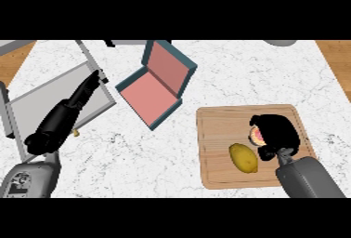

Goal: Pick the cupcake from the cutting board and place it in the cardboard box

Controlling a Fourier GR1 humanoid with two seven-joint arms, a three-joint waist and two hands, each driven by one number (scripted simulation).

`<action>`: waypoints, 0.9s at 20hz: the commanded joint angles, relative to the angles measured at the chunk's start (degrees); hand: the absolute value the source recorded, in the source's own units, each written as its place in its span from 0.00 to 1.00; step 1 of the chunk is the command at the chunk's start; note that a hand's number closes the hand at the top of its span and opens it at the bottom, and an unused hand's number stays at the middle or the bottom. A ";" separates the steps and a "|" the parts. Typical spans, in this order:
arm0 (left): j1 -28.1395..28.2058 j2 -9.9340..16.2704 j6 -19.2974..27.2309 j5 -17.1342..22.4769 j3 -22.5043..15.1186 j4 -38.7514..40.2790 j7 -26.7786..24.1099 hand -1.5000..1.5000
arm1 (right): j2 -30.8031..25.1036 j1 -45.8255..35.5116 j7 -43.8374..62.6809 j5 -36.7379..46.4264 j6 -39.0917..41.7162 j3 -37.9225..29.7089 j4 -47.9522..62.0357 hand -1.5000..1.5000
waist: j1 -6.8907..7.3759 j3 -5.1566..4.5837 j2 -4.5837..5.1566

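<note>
Now right hand (pixel 280 131) fingers curl around the cupcake (pixel 257 135) on the cutting board (pixel 214 139); left hand (pixel 75 100) fingers straight.

The cupcake (pixel 257 135) is on the cutting board (pixel 219 139), in its right half, and only a small pink part of it with a lighter rim is visible; the rest is hidden. The board is light wood with rounded corners and lies flat at the right side of the counter. The box (pixel 152 86) lies to the upper left of the board, apart from it. It is open, pink inside with dark teal walls, and its lid is folded back.
</note>
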 commanded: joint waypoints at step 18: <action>-7.80 -4.29 -3.42 -1.34 -6.91 2.90 -1.04 0.50 | 18.59 -29.49 6.93 -3.78 -13.61 17.93 9.58 1.00 | 14.16 0.02 2.75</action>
